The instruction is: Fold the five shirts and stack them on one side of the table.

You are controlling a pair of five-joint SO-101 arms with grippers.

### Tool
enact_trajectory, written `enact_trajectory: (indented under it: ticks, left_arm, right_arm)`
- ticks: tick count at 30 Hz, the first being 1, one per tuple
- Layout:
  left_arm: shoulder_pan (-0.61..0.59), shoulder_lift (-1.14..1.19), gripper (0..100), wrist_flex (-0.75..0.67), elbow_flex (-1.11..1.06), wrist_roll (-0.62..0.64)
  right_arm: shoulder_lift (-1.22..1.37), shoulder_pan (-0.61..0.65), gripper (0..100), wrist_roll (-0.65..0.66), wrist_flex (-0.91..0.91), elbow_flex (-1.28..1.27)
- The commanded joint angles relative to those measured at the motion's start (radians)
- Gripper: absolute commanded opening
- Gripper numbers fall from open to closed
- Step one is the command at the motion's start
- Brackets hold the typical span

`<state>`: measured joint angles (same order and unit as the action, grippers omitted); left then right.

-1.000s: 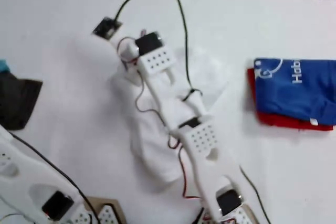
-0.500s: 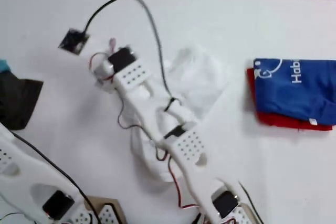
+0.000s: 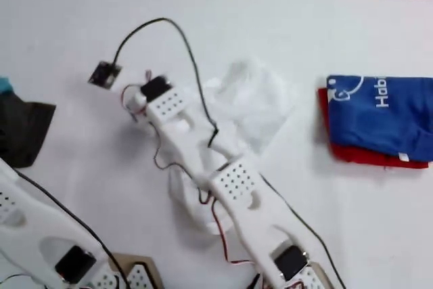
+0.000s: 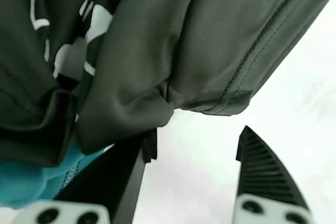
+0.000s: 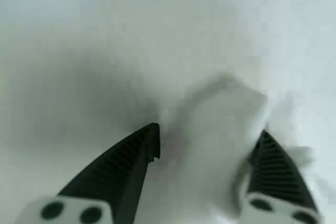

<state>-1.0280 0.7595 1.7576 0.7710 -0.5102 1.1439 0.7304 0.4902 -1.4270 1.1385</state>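
A crumpled white shirt lies mid-table, partly hidden under my right arm, which stretches over it from the near edge. In the right wrist view my right gripper is open, with a raised fold of the white shirt between its fingers. A blue shirt lies folded on a red shirt at the right side. At the left edge lie a dark shirt and a teal one. My left gripper is open at the hem of the dark shirt, with the teal shirt beneath.
A small black module on a black cable is the right arm's wrist camera. My left arm fills the near left corner. A brown base plate sits at the near edge.
My right arm swung left across the white shirt, then edged back right a little. The cable and black module moved with it. More of the shirt's far right part now shows.
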Motion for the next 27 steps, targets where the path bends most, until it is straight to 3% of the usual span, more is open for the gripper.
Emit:
enact_trajectory:
  ticks: [1, 6, 10, 16, 27]
  left_arm:
    - [0.012, -0.061, 26, 0.021, 0.039, 0.002]
    - [0.025, -0.058, 26, 0.021, 0.030, 0.002]
    - [0.052, -0.051, 26, 0.021, 0.030, 0.000]
    - [0.157, -0.051, 26, 0.021, 0.030, 0.006]
    - [0.397, -0.049, 26, 0.017, -0.073, 0.041]
  right_arm:
    - [-0.007, -0.088, 1.9, 0.006, -0.005, 0.037]
    - [-0.019, -0.176, 1.9, 0.005, -0.013, 0.078]
    - [-0.054, -0.176, 2.0, 0.005, -0.084, 0.199]
    - [-0.174, -0.058, 2.0, 0.000, -0.277, 0.423]
    - [-0.595, 0.130, 2.0, -0.002, -0.283, 0.460]
